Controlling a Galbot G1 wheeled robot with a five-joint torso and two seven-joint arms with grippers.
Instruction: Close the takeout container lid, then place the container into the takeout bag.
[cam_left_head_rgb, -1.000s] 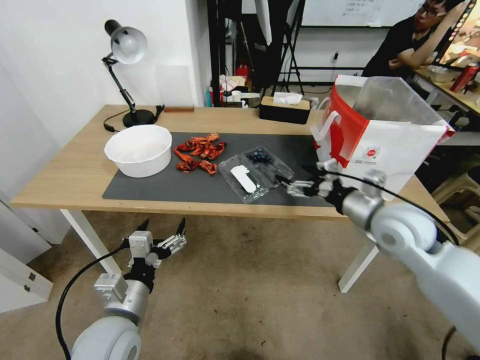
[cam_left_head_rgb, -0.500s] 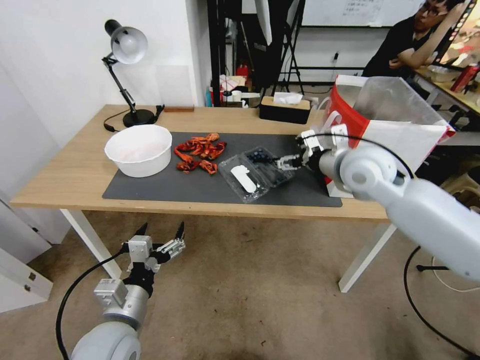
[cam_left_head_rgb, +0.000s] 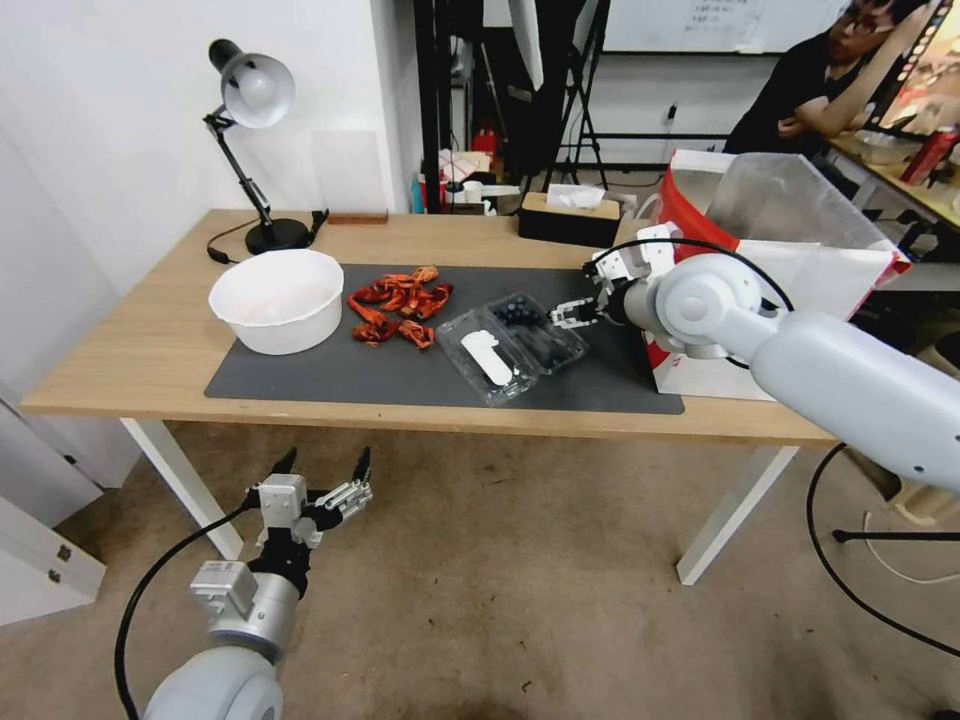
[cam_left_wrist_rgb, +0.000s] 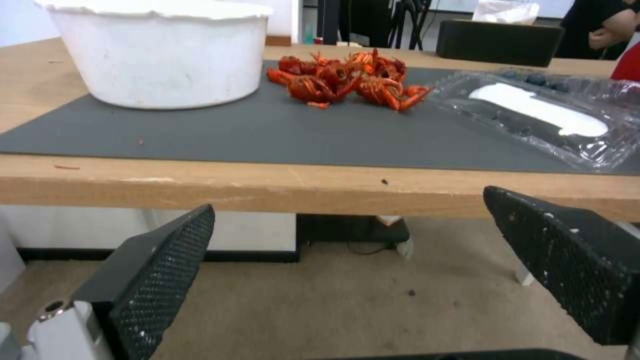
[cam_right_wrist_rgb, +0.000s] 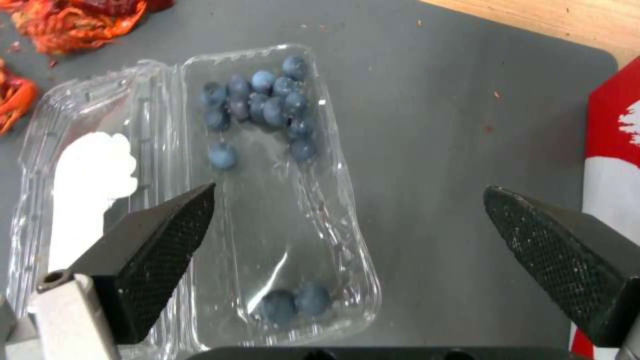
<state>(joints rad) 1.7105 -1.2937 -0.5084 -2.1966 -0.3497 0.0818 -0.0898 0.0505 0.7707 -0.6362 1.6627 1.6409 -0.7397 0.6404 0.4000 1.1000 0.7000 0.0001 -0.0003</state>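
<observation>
A: Takeout container (cam_left_head_rgb: 513, 340) lying opened flat on the dark mat (cam_left_head_rgb: 330, 370), clear plastic. Lid (cam_left_head_rgb: 483, 356) half toward the table's (cam_left_head_rgb: 130, 350) near edge, oblong white label up; berry half beyond it, blueberries (cam_right_wrist_rgb: 261, 102) clustered at one end, two more at the other.

B: Left of the container?

A: White bowl (cam_left_head_rgb: 276, 299) farthest out on the mat, desk lamp (cam_left_head_rgb: 250, 120) behind it. Red crayfish pile (cam_left_head_rgb: 398, 303) just beside the lid. Left gripper (cam_left_head_rgb: 323, 478) parked in front of the table and slightly above its top, fingers spread wide.

B: Right of it?

A: Right gripper (cam_left_head_rgb: 562, 316) hovering over the berry half's far edge, fingers well apart, gripping nothing. Black tissue box (cam_left_head_rgb: 570, 218) behind. Takeout bag (cam_left_head_rgb: 770, 270) upright past the mat's end, mouth open, red side panel facing the container.
</observation>
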